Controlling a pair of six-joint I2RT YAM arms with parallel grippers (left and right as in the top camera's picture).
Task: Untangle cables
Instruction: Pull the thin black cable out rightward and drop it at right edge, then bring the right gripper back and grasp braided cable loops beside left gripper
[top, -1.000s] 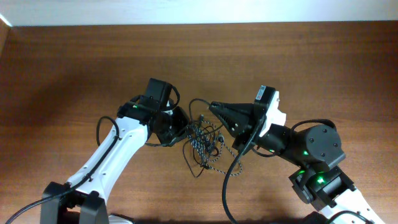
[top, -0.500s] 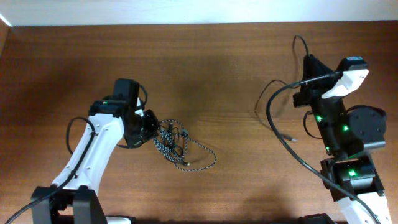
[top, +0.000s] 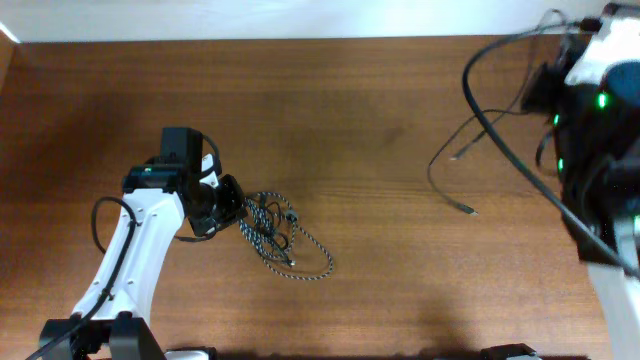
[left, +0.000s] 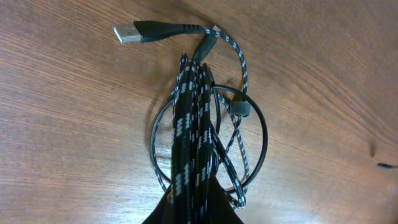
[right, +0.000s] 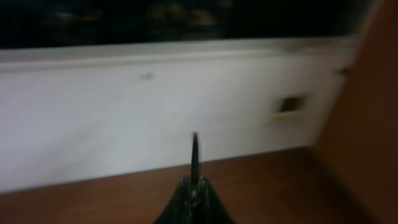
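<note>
Left fingers (left: 219, 210): clenched on a sheaf of several passes of the speckled braided cable (left: 186, 143), at 6 o'clock in the wrist view. Right fingers (right: 180, 206): pinched on one thin black cable (top: 432, 172), blurred, showing only as a dark strand at the tips.

Light and limp, by the look; nothing stiff to push against, only to pull. Braid likely grippy, plain black jacket slicker. Likely to snag wherever a plug meets a loop. Best taken near a free end, such as just behind the USB plug (left: 127, 32) at 11 o'clock, not mid-sheaf. Ringed around the braid, a black loop (left: 265, 134).

Heap on the table (top: 380, 280) at 8 o'clock from centre, touching the left gripper (top: 226, 205) on its 4 o'clock side. Thin black cable at 2 o'clock, well apart from the heap.

Left arm (top: 130, 260): up from 7 o'clock, wrist turned toward 3 o'clock, low to the table. Right arm (top: 600, 100): raised in the 2 o'clock corner, wrist camera facing the wall.
</note>
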